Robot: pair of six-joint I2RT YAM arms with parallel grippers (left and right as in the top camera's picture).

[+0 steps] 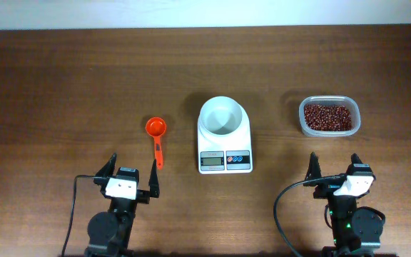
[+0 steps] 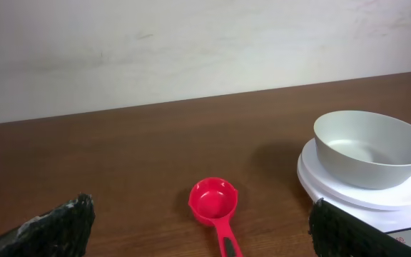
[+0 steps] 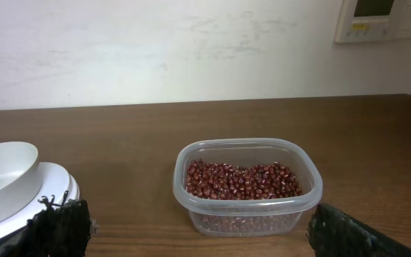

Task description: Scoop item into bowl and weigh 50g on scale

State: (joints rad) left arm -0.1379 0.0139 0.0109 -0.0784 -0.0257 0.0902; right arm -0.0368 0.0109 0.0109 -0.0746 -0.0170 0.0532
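While the left gripper [image 1: 130, 173] and right gripper [image 1: 334, 165] hang spread and empty by the near edge, I'd have the left take the red scoop [image 1: 156, 139] low on its handle, cup level. Beans [image 1: 327, 117] lie in the clear tub [image 1: 357, 118] toward the right edge; the bowl [image 1: 223, 117] sits on the scale [image 1: 225, 158] mid-table.

Clear plastic tub [image 3: 247, 207], matte bowl [image 2: 372, 148], wood-grain table [image 1: 63, 93].

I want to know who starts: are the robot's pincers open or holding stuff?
Left pincer: open, holding nothing.
Right pincer: open, holding nothing.
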